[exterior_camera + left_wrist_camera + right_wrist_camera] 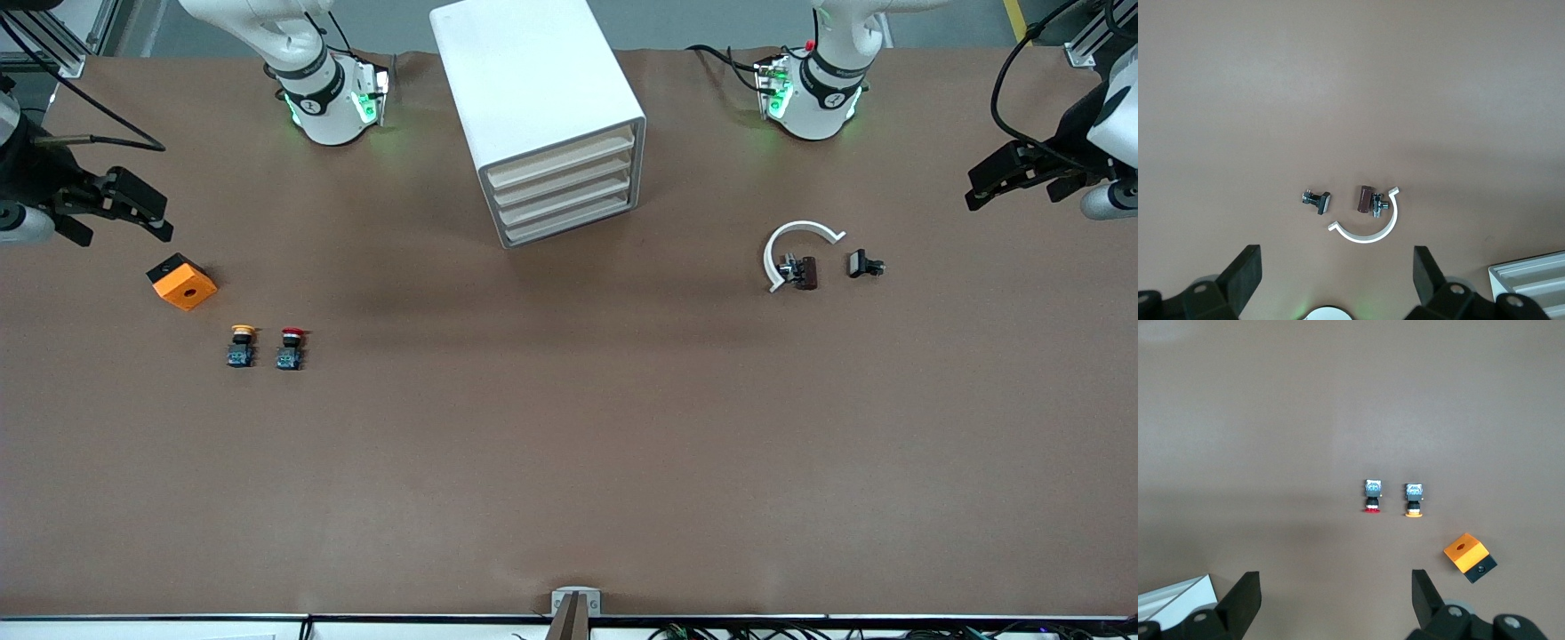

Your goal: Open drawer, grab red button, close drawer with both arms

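The white cabinet [542, 107] stands at the table's middle near the bases, its four beige-fronted drawers [562, 189] all shut. The red-capped button [291, 348] lies toward the right arm's end, beside a yellow-capped button [241, 346]; both show in the right wrist view, the red one [1372, 496] and the yellow one [1413, 499]. My right gripper [133, 213] is open and empty, up over the table's right-arm end near the orange cube [181, 281]. My left gripper [1000, 178] is open and empty over the left arm's end.
A white curved clip [796, 249] with a small brown part [805, 272] and a small black part [864, 264] lie toward the left arm's end; they show in the left wrist view [1368, 220]. The cabinet's corner shows in both wrist views [1531, 280] [1178, 597].
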### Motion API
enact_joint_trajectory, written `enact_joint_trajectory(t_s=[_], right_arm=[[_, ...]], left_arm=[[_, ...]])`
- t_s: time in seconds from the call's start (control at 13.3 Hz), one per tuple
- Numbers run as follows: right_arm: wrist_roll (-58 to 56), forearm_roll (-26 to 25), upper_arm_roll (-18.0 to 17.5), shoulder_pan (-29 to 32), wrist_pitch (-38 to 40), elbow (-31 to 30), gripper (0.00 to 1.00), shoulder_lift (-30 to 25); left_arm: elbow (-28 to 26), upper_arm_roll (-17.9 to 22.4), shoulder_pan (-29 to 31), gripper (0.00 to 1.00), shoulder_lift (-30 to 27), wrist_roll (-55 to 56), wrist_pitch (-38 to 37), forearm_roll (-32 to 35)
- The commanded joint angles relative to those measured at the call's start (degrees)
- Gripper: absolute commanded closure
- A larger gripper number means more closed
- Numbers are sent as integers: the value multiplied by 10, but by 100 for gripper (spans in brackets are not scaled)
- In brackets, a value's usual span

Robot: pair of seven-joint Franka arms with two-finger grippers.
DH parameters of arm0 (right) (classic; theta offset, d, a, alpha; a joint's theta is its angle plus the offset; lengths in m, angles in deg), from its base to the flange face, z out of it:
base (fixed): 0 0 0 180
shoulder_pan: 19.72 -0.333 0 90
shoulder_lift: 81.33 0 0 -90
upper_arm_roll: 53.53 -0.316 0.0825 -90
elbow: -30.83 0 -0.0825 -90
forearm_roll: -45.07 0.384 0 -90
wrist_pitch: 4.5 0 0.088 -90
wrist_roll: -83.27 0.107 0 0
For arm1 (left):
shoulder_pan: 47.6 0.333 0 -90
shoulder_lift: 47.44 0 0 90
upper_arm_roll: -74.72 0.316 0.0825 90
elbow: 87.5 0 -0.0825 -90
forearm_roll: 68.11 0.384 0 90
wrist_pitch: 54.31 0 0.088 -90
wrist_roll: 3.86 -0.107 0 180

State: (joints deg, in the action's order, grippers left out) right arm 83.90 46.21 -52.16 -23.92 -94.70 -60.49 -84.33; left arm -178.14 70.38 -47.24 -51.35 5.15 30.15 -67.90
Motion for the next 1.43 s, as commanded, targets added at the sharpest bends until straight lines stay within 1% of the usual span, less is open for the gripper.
enact_joint_trajectory(t_s=[0.0, 0.45, 0.68, 0.9, 0.98, 1.36], right_arm=[[8, 1, -6, 5, 30, -12, 0, -10], [-2, -2, -4, 9, 36, -3, 0, -9], [-50, -8, 3, 16, 34, 2, 0, -9], [-52, -6, 3, 39, 35, 11, 0, -7], [-47, -8, 3, 40, 35, 24, 0, -6], [-48, -14, 3, 47, 34, 25, 0, -4]], left_arm=[[7, -1, -1, 0, 2, -9, -1, -2], [8, -1, -3, 0, 3, -10, -1, -6], [8, -1, -3, 0, 3, -10, -1, -6], [7, -1, -3, 0, 3, -10, -2, -6], [7, -1, -3, 0, 3, -11, -2, -6], [7, -1, -2, 0, 3, -13, -5, -6]])
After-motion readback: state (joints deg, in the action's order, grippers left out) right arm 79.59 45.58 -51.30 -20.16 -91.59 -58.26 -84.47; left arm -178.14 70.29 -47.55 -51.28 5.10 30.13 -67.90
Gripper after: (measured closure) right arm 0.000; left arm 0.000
